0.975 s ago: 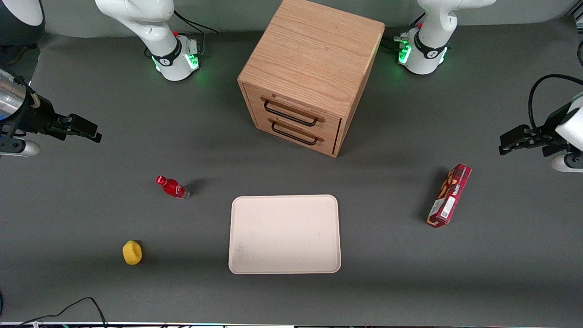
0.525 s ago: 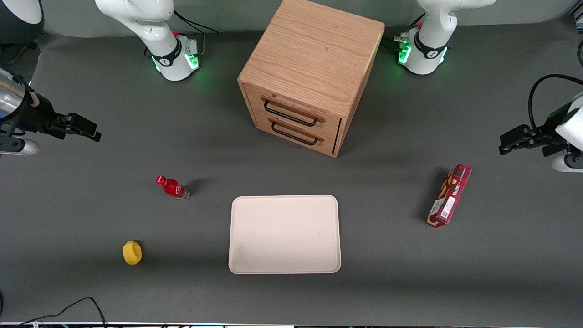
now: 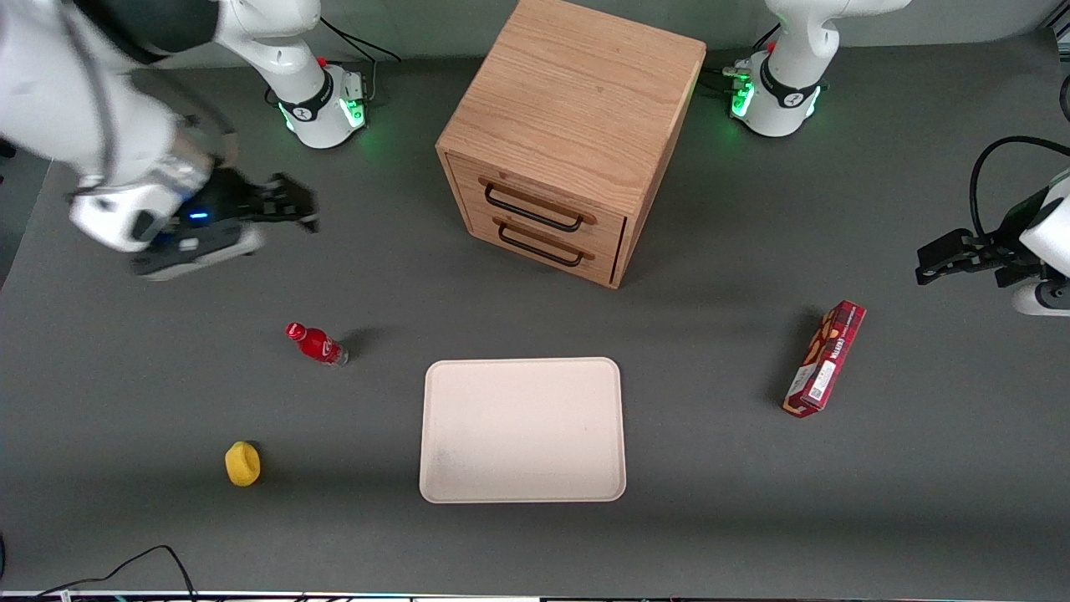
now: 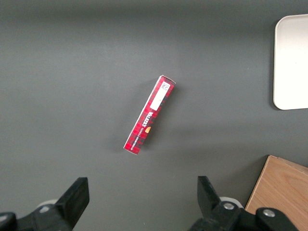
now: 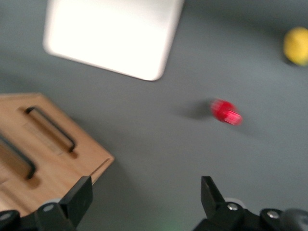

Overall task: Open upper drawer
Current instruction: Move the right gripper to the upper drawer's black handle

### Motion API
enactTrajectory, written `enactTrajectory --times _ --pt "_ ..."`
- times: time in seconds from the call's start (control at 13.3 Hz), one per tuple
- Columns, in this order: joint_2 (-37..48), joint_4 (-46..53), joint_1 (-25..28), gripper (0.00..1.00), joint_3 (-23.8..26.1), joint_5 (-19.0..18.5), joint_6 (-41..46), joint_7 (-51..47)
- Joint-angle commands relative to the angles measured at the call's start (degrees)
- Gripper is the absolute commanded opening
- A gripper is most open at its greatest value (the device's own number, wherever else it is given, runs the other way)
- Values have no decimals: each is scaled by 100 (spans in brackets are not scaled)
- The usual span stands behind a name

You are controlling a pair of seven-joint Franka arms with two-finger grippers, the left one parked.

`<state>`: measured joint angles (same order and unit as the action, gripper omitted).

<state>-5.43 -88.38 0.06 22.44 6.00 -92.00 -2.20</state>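
Note:
The oak cabinet [image 3: 577,109] stands at the back middle of the table. Its upper drawer [image 3: 543,194] is shut and has a black wire handle [image 3: 532,210]; the identical lower drawer [image 3: 543,251] sits under it. My right gripper [image 3: 305,211] hangs open and empty above the table, beside the cabinet toward the working arm's end, well apart from it. In the right wrist view the gripper [image 5: 146,192] has its fingers wide apart over bare mat, with the upper drawer [image 5: 6,166] and both handles visible at an angle.
A red bottle [image 3: 316,344] lies nearer the front camera than the gripper; it also shows in the right wrist view [image 5: 226,111]. A yellow object [image 3: 242,463] lies nearer still. A pale tray [image 3: 522,431] lies in front of the cabinet. A red box [image 3: 824,358] lies toward the parked arm's end.
My right gripper has swung in from the working arm's end of the table toward the cabinet, most of it in the last half second. Nothing else has moved.

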Motion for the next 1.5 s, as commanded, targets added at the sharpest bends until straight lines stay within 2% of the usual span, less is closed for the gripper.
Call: enactTrajectory --times 0.0,0.22,0.3,0.53,0.75,0.9,1.43 --pt "-764 594 -23 100 829 59 -203 361" --pt "-1388 550 -6 100 1753 51 -782 887" --pt "-1564 498 47 100 1877 51 -915 923" --pt "-1925 392 363 100 1940 -19 -1065 1326" --pt "-2084 41 363 100 1931 -55 -1346 2108" --pt "-2119 -74 372 100 1931 -273 -1539 2136" --pt "-2313 -293 583 100 1922 -301 -2006 2110"
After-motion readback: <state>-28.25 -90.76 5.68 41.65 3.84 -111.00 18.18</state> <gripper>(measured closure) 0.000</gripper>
